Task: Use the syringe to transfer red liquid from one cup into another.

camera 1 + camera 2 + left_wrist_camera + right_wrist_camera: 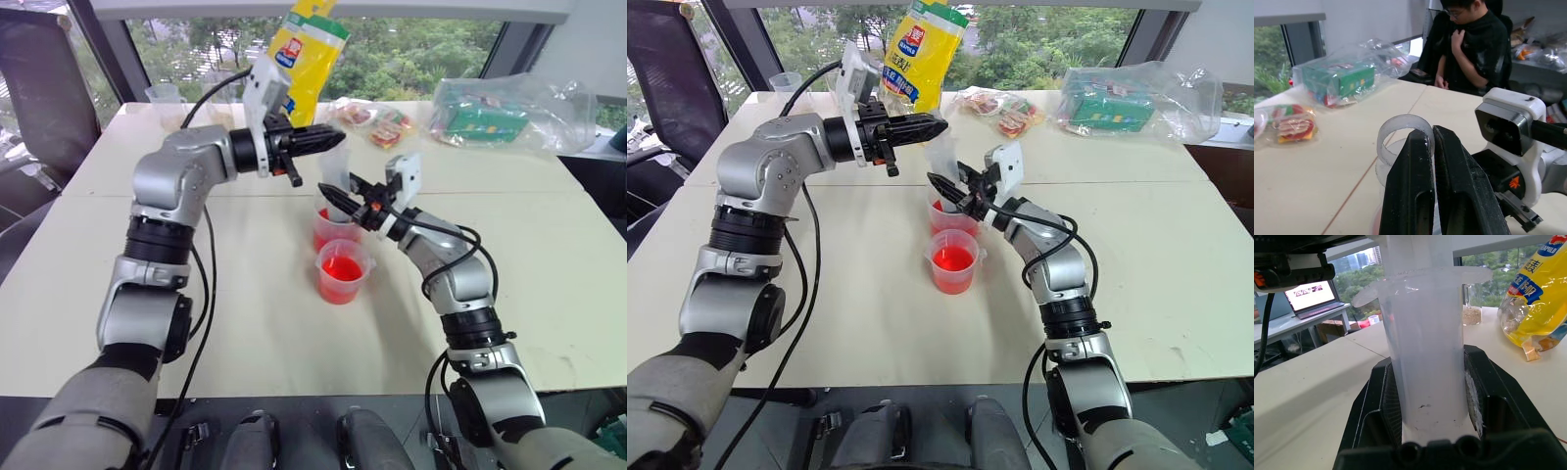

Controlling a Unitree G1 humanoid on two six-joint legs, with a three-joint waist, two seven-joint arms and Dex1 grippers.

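1. Above the taller cup (331,231), the syringe (336,168) stands upright, long axis vertical, tip down into the cup.
2. Right end effector (340,203) is clamped on its barrel.
3. Left end effector (328,140) pinches the plunger top, fingers closed.
4. Smaller cup (341,271) sits just in front of the taller cup on the desk (549,255).

Two cups of red liquid (342,271) (328,227), one syringe (335,168), one yellow bag (306,54), one person (1476,44).

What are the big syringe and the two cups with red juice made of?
The syringe looks like cloudy, see-through plastic: the window scene shows faintly through its smooth barrel. Both cups, the far one and the nearer one, look like clear, thin plastic, since the red liquid shows through.
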